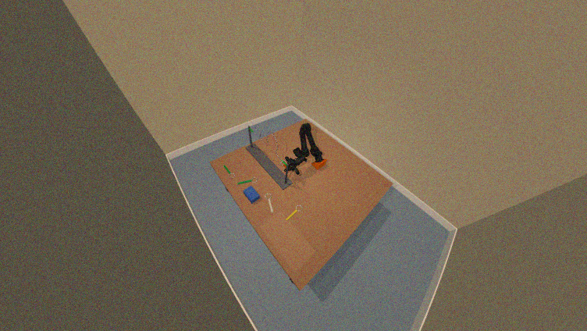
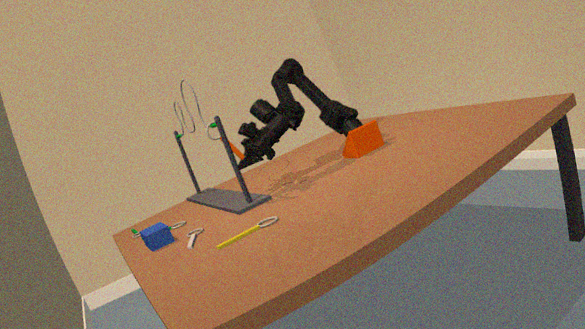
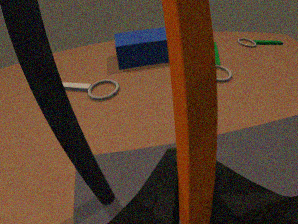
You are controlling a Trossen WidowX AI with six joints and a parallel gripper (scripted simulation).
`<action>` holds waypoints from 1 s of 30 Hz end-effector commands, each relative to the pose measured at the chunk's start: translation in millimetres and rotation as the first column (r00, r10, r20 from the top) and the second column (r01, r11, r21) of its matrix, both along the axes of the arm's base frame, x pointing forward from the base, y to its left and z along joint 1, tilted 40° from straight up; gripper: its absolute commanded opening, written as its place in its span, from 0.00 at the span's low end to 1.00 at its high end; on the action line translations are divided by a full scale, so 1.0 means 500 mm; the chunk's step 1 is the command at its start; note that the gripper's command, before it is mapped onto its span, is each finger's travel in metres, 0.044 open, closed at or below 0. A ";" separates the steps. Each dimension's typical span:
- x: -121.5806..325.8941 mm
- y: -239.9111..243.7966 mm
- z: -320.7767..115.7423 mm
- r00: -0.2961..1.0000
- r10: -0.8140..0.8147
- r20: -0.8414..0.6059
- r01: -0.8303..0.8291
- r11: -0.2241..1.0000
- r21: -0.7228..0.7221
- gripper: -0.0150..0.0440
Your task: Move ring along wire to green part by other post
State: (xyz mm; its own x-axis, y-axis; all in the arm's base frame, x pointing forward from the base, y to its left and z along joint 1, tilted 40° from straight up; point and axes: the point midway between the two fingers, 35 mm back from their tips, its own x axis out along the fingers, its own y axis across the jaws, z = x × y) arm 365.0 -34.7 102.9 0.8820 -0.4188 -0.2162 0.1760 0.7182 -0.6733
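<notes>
Orange handle (image 2: 233, 148) (image 3: 196, 110) (clamped), post (image 2: 234, 162) (image 3: 60, 105) just beside.

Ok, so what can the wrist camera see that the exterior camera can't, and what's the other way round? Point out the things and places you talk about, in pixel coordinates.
Only the wrist view shows the long green handle (image 3: 269, 43) of the farthest ring stretched out in full.

Only the exterior view shows the yellow-handled ring (image 2: 239, 236), the black robot arm's bent upper joints (image 2: 289, 70) and one of the two dark upright posts (image 2: 187, 164) (image 2: 234, 162).

Both show the blue block (image 2: 157, 237) (image 3: 142, 49), the white-handled ring (image 2: 192, 238) (image 3: 103, 89) and the orange handle (image 2: 233, 148) (image 3: 197, 110) held in the black pincer.
</notes>
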 end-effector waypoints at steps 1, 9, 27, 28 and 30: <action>0.000 0.001 -0.003 1.000 0.006 -0.006 -0.006 1.000 -0.005 0.00; 0.000 0.001 -0.003 1.000 0.006 -0.006 -0.006 1.000 -0.005 0.00; -0.027 0.016 0.008 1.000 0.002 -0.004 -0.002 1.000 0.000 0.53; -0.032 0.019 0.009 1.000 0.002 -0.004 -0.002 1.000 0.000 0.53; -0.043 0.024 0.011 1.000 0.003 -0.005 -0.003 1.000 -0.001 0.53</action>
State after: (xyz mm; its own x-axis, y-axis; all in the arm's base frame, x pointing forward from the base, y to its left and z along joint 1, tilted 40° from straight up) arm 352.5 -25.6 106.0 0.8821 -0.4155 -0.2221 0.1660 0.7153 -0.6788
